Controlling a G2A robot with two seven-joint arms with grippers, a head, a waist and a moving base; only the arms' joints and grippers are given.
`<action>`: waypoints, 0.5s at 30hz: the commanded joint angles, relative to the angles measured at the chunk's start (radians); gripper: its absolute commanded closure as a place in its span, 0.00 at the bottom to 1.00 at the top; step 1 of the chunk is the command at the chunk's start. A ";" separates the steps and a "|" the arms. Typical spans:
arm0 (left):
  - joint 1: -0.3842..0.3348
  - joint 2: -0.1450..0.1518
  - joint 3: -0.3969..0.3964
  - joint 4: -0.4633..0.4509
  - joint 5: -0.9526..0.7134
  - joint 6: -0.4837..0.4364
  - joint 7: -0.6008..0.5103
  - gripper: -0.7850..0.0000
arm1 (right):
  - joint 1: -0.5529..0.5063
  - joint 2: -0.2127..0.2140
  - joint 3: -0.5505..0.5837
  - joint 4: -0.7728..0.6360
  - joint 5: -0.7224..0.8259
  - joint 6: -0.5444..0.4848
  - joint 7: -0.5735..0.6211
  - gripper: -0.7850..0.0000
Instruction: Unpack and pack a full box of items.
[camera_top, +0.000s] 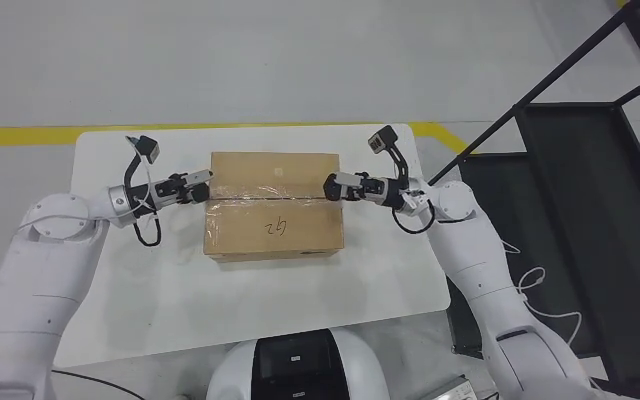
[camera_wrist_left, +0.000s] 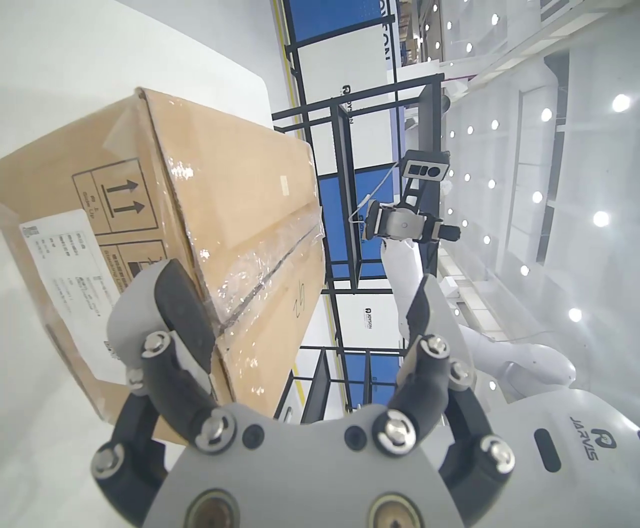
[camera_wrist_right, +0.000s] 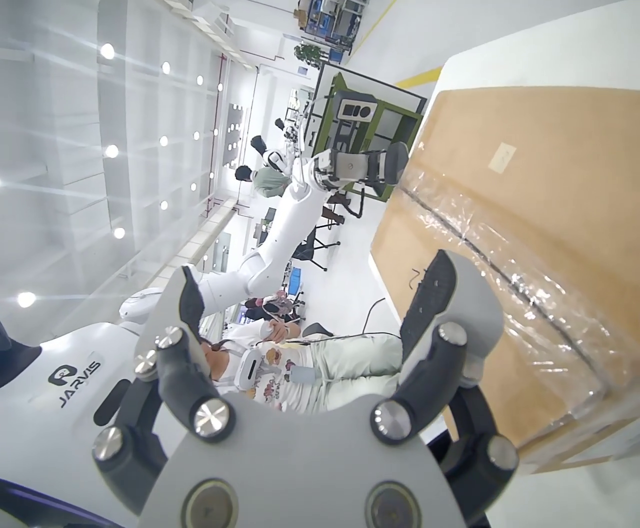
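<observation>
Left pincer (camera_top: 203, 183) and right pincer (camera_top: 332, 185) (both spread) flank the taped box (camera_top: 275, 228).

- Matt, faintly fibrous: the brown cardboard box (camera_top: 275, 205) at the centre of the top view.
- Glossy, crinkled plastic film: the clear tape (camera_wrist_left: 265, 272) along its seam.
- Matt: the white paper label (camera_wrist_left: 60, 265).
- Smooth, low sheen: the white desk (camera_top: 250, 300).
- Grey satin metal-looking plate, matt black fingers (camera_wrist_left: 180, 300), shiny screws: the left pincer (camera_wrist_left: 297, 290).

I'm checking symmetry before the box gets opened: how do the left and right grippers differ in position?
The left gripper sits at the labelled end of the box, the right gripper at the opposite end. The left gripper's finger is at the end's taped edge; the right gripper's finger lies over the top face. Both are open, near the taped seam.
</observation>
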 joint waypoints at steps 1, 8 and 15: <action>0.003 0.000 0.000 0.003 -0.002 0.001 0.001 0.00 | 0.003 0.000 -0.012 0.009 -0.016 -0.001 -0.008 0.00; 0.012 -0.001 -0.002 0.022 0.003 0.003 0.024 0.00 | 0.015 0.001 -0.036 0.046 -0.058 -0.006 -0.042 0.00; 0.038 0.014 -0.070 0.021 -0.022 -0.011 0.042 0.00 | 0.038 -0.009 -0.083 0.109 -0.079 -0.017 -0.118 0.00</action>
